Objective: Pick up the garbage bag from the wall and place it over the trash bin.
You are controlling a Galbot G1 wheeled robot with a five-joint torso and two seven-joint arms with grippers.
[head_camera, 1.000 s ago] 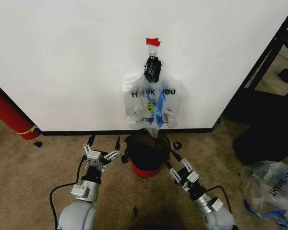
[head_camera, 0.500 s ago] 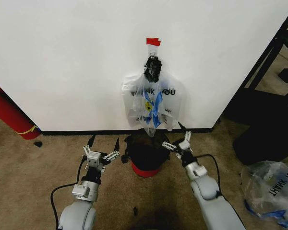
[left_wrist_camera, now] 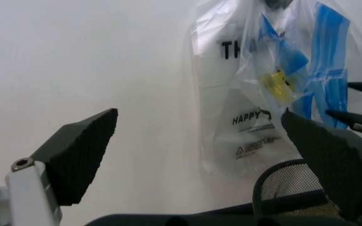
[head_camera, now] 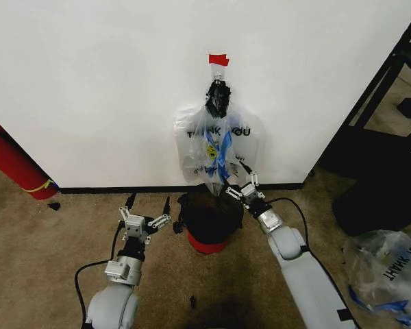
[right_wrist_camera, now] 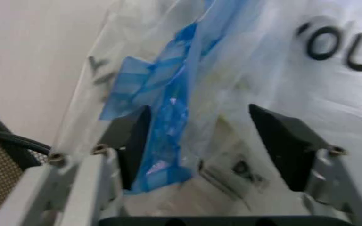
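Fingers (right_wrist_camera: 275, 141) of the right gripper (head_camera: 240, 186) spread wide, straddling the lower end of the garbage bag (head_camera: 217, 156), its blue patches between them in the right wrist view; contact unclear. Fingers (left_wrist_camera: 80, 150) of the left gripper (head_camera: 148, 210) also wide apart, well above the carpet floor (head_camera: 48, 253), just left of the trash bin (head_camera: 207, 218), gripping nothing. Garbage bag hangs on the wall (head_camera: 96, 89) from a knotted top under a strip of red tape (head_camera: 218, 59), in front of a flat white THANK YOU bag (head_camera: 245, 145); yellow print and blue patches show through. Its bottom tip hangs right above the bin's black rim. Bin stands on the carpet at the foot of the wall, against the black baseboard (head_camera: 116, 189). Red cylinder with yellow band (head_camera: 12, 164) leans at the wall's left end. Black furniture frame (head_camera: 377, 103) at the wall's right end, and a clear lettered bag (head_camera: 387, 271) on the carpet at far right. Small dark scraps (head_camera: 192, 300) on the carpet.
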